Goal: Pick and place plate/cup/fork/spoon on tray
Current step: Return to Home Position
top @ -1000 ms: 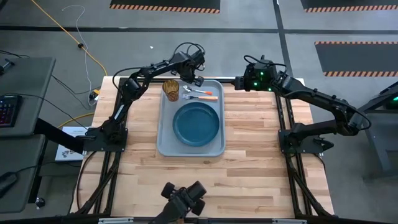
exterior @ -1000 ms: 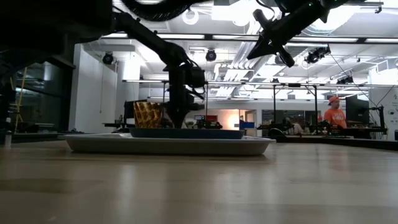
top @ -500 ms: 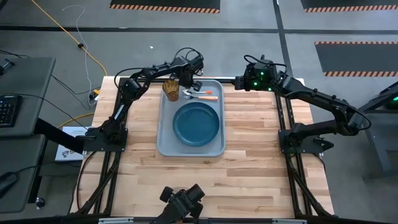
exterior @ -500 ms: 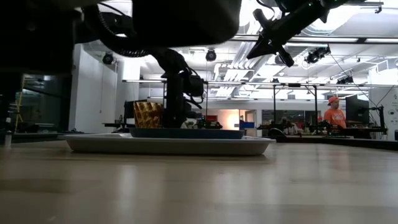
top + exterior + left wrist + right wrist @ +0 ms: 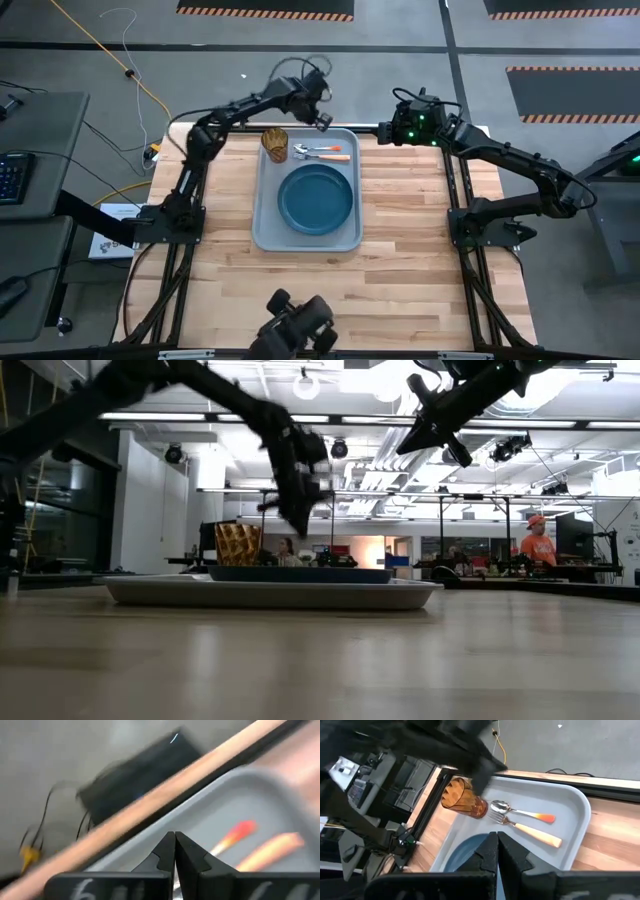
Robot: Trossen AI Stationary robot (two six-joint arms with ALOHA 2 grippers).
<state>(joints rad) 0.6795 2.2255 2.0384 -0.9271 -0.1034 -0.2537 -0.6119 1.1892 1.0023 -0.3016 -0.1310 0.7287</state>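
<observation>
Our left tool [image 5: 321, 120] has lifted away from the tray [image 5: 268, 228] since a moment ago, pinched closed, looks empty to us. The plate [image 5: 316, 197], cup [image 5: 275, 144], fork [image 5: 333, 157] and spoon [image 5: 322, 149] all sit on it. Going home, we'd stay high over the cup. The right tool [image 5: 384, 131] waits closed near the tray's corner.

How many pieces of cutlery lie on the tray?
2. The spoon and the fork lie side by side at the far end of the tray, beside the cup; the fork is nearer the plate. Nothing seems hidden.
</observation>
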